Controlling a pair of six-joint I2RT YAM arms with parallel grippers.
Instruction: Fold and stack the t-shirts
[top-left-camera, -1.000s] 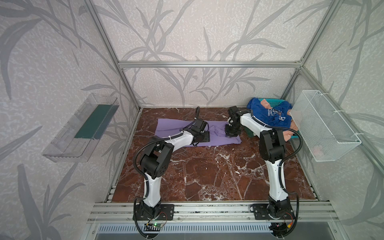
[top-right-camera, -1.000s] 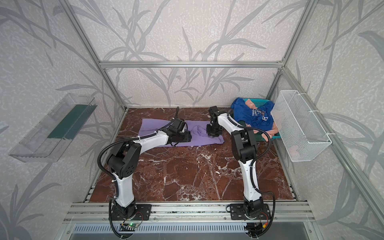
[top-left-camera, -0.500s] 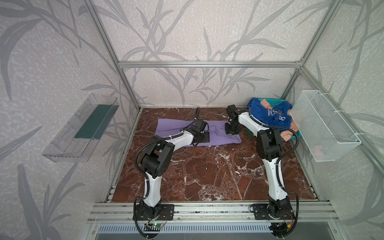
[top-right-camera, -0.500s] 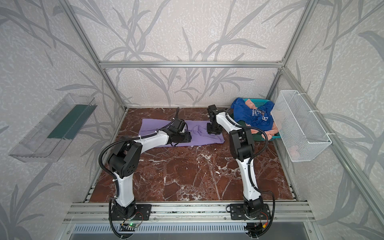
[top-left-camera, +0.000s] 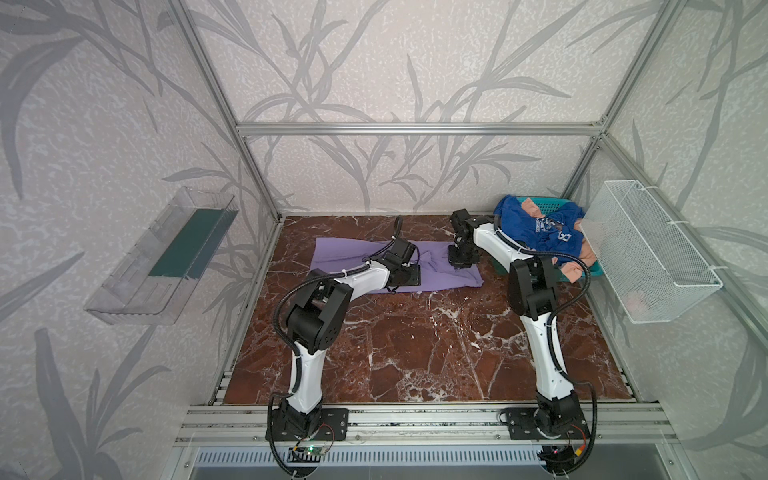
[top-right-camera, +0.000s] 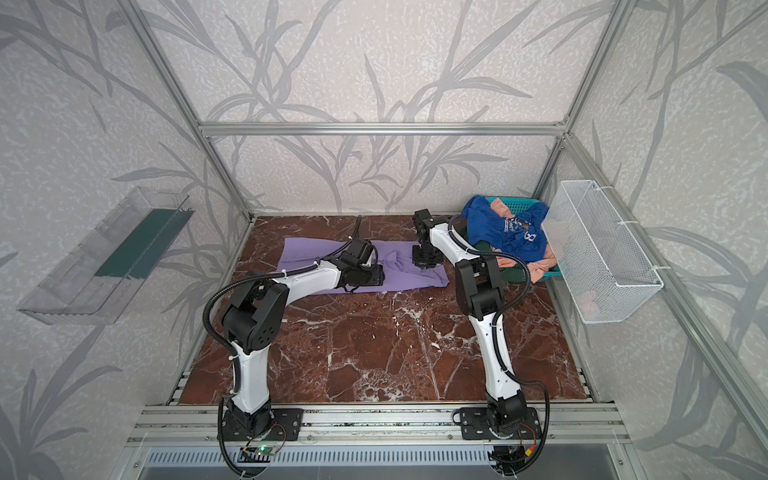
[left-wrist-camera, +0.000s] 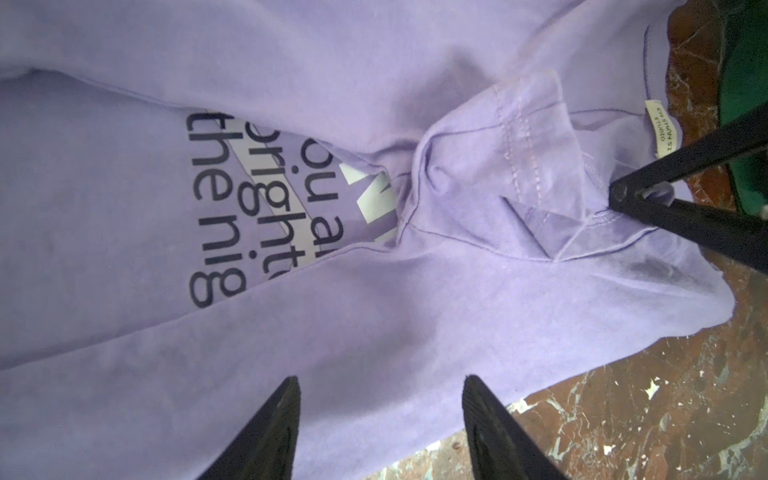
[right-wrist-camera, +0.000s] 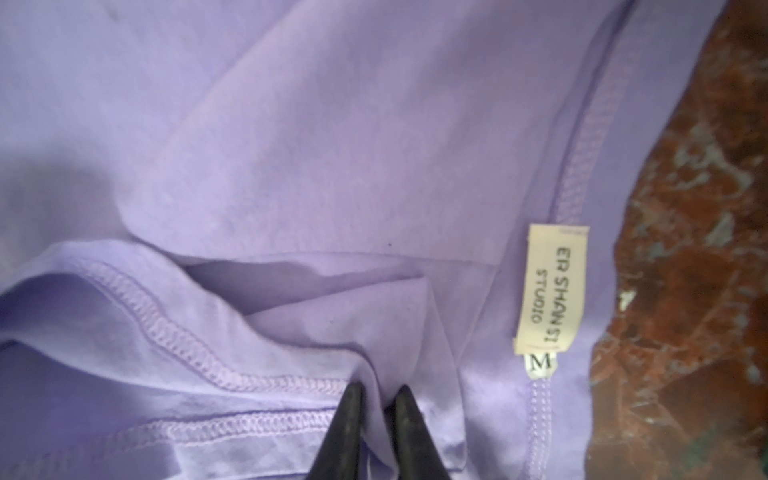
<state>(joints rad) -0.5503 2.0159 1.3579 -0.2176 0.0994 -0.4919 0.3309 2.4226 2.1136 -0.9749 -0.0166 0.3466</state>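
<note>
Lavender-purple cotton t-shirt (top-left-camera: 340, 259) lies spread along the far side of the red-brown marble tabletop (top-left-camera: 415, 340), dark printed text partly covered by a fold. Left tool (left-wrist-camera: 381, 380) hangs over the shirt's edge, fingers wide apart, gripping nothing. Right tool (right-wrist-camera: 379, 387) is narrow, pinching a fold of lavender cloth by the stitched sleeve hem, near the cream neck label (right-wrist-camera: 550, 291). Royal blue printed shirt (top-left-camera: 536, 226) and peach shirt (top-left-camera: 571, 272) are heaped in the teal plastic basket (top-left-camera: 548, 202) in the far right corner.
</note>
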